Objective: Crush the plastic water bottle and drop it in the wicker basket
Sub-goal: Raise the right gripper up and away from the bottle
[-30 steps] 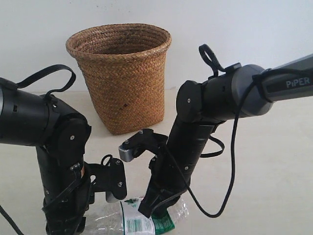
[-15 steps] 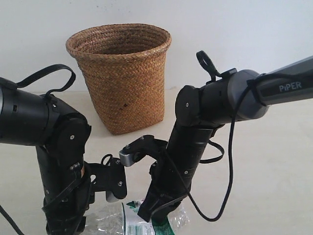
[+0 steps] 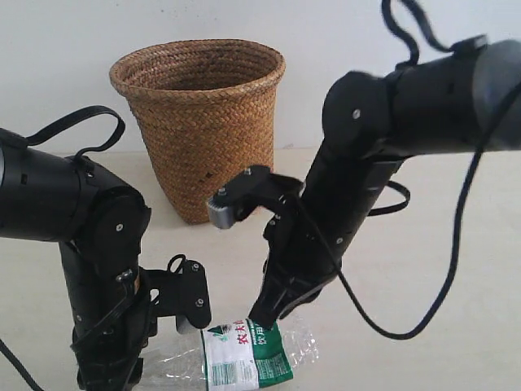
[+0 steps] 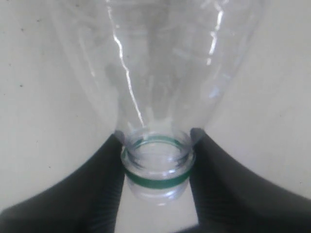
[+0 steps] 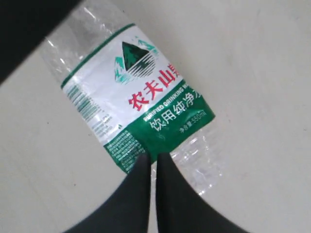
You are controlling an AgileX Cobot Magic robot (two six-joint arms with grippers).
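Note:
The plastic water bottle lies flat on the table at the front, its green-and-white label facing up. In the left wrist view my left gripper is shut on the bottle's open neck, just above its green ring. My right gripper is shut with nothing between its fingers; it hovers just over the label end of the bottle. In the exterior view the right gripper's tips hang just above the bottle. The wicker basket stands upright behind both arms.
A pale wall rises directly behind the basket. The bulky left arm stands at the front left and the right arm reaches in from the upper right. Bare tabletop stretches to the right.
My right arm has lifted up and back off the bottle, and more of the label now shows. The left arm and the basket have stayed put.

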